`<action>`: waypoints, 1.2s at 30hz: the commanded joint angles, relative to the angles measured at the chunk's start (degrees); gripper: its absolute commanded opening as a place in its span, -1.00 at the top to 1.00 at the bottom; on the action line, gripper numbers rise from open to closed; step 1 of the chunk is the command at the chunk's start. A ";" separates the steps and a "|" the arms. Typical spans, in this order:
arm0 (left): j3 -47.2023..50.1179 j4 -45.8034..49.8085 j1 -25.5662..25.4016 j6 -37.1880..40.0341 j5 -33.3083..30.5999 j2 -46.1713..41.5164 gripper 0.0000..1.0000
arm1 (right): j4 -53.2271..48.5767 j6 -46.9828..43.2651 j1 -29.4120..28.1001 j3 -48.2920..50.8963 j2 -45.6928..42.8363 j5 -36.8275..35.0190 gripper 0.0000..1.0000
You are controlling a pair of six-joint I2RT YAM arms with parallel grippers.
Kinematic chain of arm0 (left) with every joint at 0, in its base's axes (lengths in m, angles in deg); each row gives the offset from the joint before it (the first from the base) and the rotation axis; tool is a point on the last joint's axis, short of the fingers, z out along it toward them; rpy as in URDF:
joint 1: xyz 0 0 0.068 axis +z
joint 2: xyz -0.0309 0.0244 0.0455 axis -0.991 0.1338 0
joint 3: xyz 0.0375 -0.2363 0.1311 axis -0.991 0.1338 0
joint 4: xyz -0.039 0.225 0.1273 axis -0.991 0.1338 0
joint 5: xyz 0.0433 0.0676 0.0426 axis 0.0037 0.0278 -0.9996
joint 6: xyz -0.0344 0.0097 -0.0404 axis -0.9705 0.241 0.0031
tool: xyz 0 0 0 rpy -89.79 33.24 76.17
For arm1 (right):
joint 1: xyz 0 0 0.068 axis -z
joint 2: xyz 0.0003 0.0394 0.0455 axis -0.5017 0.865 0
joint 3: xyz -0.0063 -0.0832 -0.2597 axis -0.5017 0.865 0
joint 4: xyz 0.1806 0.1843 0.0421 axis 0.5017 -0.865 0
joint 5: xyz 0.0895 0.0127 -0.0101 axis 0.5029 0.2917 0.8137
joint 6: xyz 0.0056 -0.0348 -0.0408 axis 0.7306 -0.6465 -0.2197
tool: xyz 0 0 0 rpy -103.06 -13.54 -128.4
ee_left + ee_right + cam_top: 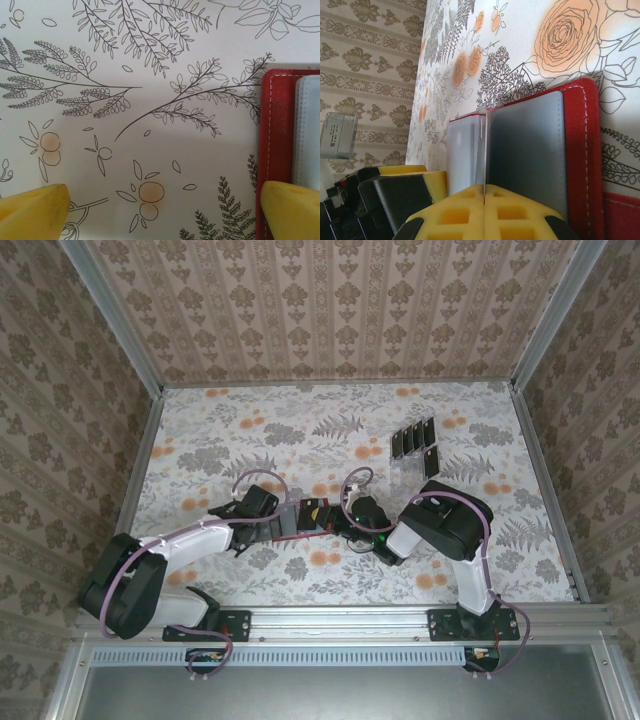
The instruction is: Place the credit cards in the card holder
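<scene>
While several credit cards [413, 443] stand far right on the bench [250, 430], the red card holder [305, 517] lies open near centre. Over it the right hand [484, 200] pinches what looks like one thin card [484, 145] edge-on. The left hand [162, 215] gapes wide, empty, at its left edge. Most looks undone.

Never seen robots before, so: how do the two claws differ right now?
The left claw stands wide open, holding nothing; the right claw is shut on a thin card seen edge-on. Left has one finger over the red wallet; right points into its open inside. Both have yellow fingers.
</scene>
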State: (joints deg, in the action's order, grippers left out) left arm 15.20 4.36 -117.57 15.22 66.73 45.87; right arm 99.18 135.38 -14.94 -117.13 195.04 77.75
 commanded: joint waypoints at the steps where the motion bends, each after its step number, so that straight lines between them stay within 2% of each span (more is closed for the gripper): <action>1: -0.07 2.88 -0.24 -0.62 -1.35 0.88 -1.00 | 1.02 0.28 -0.38 0.67 1.36 0.07 1.00; 36: -0.54 2.66 -0.68 -0.66 -1.37 1.94 -0.99 | 0.59 1.42 -0.12 -0.74 3.38 5.72 1.00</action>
State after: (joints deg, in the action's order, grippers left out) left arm 14.85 4.38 -117.95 15.22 66.42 46.40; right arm 100.60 136.65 -14.92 -117.91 196.47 81.79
